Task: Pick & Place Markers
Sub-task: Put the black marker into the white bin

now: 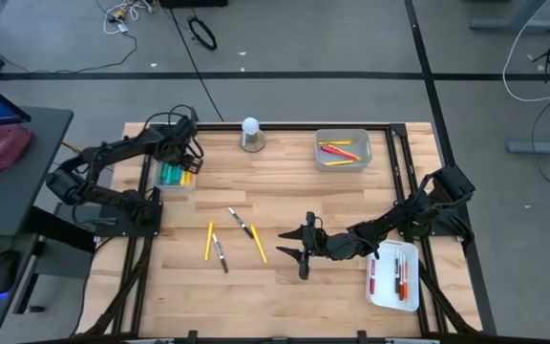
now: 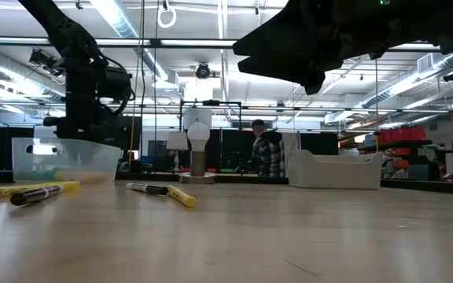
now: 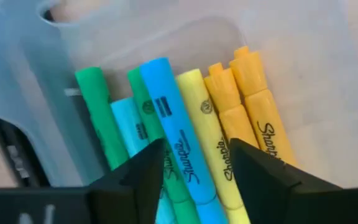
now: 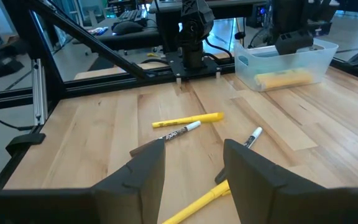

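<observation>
A clear tray (image 1: 175,176) at the table's far left holds several markers: green (image 3: 98,112), light blue (image 3: 169,124), yellow (image 3: 204,130) and orange (image 3: 260,118), lying side by side. My left gripper (image 3: 196,180) hangs over the tray, pointing down and open. Its fingers stand on either side of the blue and yellow markers. My right gripper (image 1: 299,250) hovers open over the table's middle, just short of a loose yellow marker (image 4: 197,200). Loose on the wood lie two yellow markers (image 1: 208,240) (image 1: 258,245) and two dark-capped ones (image 1: 220,253) (image 1: 239,221).
A grey tray (image 1: 342,162) at the back right holds yellow and red markers. A white tray (image 1: 394,296) at the near right holds red and orange ones. A white ball on a round base (image 1: 250,134) stands at the far edge. A person (image 2: 267,149) shows beyond the table.
</observation>
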Controlling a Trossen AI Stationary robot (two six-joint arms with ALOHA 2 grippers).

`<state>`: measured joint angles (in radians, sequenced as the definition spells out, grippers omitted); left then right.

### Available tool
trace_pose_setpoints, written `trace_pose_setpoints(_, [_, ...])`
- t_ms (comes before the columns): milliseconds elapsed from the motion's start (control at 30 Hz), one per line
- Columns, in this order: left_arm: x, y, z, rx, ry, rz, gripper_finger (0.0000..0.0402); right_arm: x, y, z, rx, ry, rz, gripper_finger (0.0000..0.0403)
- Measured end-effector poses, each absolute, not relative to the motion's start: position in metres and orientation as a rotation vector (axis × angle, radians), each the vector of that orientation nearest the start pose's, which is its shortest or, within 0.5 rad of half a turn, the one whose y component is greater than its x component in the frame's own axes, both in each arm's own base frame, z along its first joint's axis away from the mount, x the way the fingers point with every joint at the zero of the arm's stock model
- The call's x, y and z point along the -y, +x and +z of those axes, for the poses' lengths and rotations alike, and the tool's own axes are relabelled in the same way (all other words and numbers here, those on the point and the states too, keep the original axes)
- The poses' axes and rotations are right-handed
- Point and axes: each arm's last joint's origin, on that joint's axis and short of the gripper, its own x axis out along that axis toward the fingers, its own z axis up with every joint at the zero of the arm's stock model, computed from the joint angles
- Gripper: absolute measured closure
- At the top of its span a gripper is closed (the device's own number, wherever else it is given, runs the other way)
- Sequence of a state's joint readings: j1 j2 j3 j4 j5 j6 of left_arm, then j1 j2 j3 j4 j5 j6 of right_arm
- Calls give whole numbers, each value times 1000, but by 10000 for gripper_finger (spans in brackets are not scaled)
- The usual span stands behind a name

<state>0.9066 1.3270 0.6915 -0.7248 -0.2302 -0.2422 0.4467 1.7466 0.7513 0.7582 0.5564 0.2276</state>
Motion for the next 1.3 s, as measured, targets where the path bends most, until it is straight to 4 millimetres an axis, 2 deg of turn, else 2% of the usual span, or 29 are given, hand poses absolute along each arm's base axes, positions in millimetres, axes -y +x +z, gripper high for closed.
trace_pose_setpoints(233, [-173,131,205,-1170,-593,1111,189,-133,313,169,-197,111,-133,238])
trace_pose_setpoints(367, [-161,134,226,-1077,-515,1069,194,-133,313,168,-204,109,-133,238])
trace_pose_setpoints(600, [-115,151,262,-830,-362,895,210,-133,312,167,-210,126,-137,238])
trace_pose_setpoints(833, [-53,184,290,-574,-191,533,220,-133,312,167,-209,129,-137,238])
trace_pose_setpoints(967, [-13,205,294,-502,-72,298,220,-133,313,167,-209,129,-137,238])
trace_pose_setpoints(1100, [27,222,287,-488,51,124,220,-133,313,167,-209,129,-137,238])
trace_pose_setpoints(1200, [51,234,272,-529,136,60,220,-133,313,167,-208,130,-137,238])
trace_pose_setpoints(1300, [67,244,252,-610,176,21,220,-133,313,167,-208,131,-137,238])
